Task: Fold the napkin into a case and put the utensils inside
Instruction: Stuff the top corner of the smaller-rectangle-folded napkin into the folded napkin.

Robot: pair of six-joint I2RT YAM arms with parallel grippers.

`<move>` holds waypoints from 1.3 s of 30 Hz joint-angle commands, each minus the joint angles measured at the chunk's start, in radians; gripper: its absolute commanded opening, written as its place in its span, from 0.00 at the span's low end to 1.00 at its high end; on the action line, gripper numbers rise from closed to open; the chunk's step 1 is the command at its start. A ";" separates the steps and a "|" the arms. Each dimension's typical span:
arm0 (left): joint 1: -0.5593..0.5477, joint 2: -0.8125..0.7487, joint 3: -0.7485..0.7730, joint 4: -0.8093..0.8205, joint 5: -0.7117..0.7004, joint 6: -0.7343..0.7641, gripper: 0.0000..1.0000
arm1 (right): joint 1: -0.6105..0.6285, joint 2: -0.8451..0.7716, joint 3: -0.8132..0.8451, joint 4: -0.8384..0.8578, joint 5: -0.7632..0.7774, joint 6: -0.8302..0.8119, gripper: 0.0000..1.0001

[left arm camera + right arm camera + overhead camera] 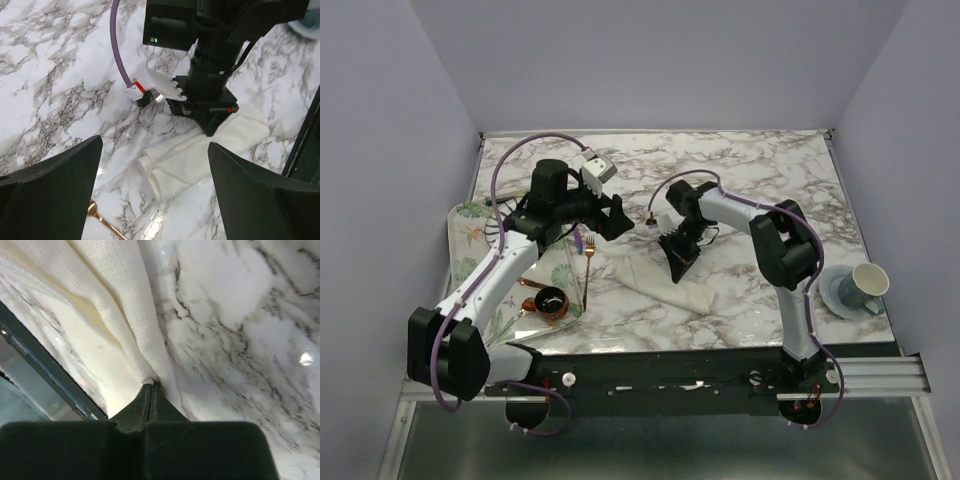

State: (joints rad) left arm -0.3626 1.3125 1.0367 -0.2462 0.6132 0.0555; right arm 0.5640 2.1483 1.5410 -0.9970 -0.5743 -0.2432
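I count one cream napkin [665, 282], bunched into a long rumpled strip on the marble table [770, 170]. To its left are two utensils, a copper fork [588, 262] and a purple-blue piece [578, 240] too small to identify, and at far right one cup [868, 280] stands on one saucer [835, 297]. My right gripper [151, 387] is pinched tight on a napkin fold, seen close by both wrist cameras. My left gripper [155, 197] is spread wide with nothing in it, and its view shows, of the fork, only the gold end, cut off at the bottom edge.
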 commanded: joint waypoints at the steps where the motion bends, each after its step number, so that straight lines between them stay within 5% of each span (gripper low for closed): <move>1: 0.045 -0.120 -0.052 0.134 0.006 -0.288 0.99 | 0.002 0.030 0.056 0.052 0.191 -0.066 0.01; 4: 0.056 -0.116 -0.066 0.160 -0.040 -0.325 0.99 | 0.000 0.051 0.113 0.035 0.224 -0.116 0.01; 7: 0.097 -0.023 -0.065 0.157 0.228 -0.334 0.99 | 0.002 0.067 0.151 0.029 0.238 -0.159 0.01; 8: 0.093 -0.006 -0.095 0.206 0.282 -0.482 0.99 | 0.002 0.070 0.157 0.028 0.243 -0.169 0.01; 12: 0.070 0.066 -0.326 0.643 0.263 -0.792 0.52 | 0.002 0.065 0.148 0.035 0.255 -0.205 0.01; 15: 0.028 0.204 -0.320 0.803 0.263 -0.905 0.20 | 0.002 0.062 0.133 0.041 0.260 -0.222 0.01; 22: -0.042 0.490 -0.234 0.907 0.221 -1.017 0.09 | 0.002 0.059 0.125 0.052 0.284 -0.249 0.01; 33: -0.084 0.648 -0.150 0.765 0.106 -1.003 0.00 | 0.002 0.041 0.114 0.084 0.286 -0.269 0.01; 39: -0.085 0.630 -0.217 0.984 0.151 -1.108 0.00 | 0.002 0.036 0.096 0.115 0.333 -0.332 0.01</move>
State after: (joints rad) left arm -0.4408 1.9545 0.8642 0.5724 0.7559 -0.9722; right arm 0.5671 2.1704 1.6798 -0.9840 -0.3729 -0.4816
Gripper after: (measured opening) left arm 0.003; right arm 0.013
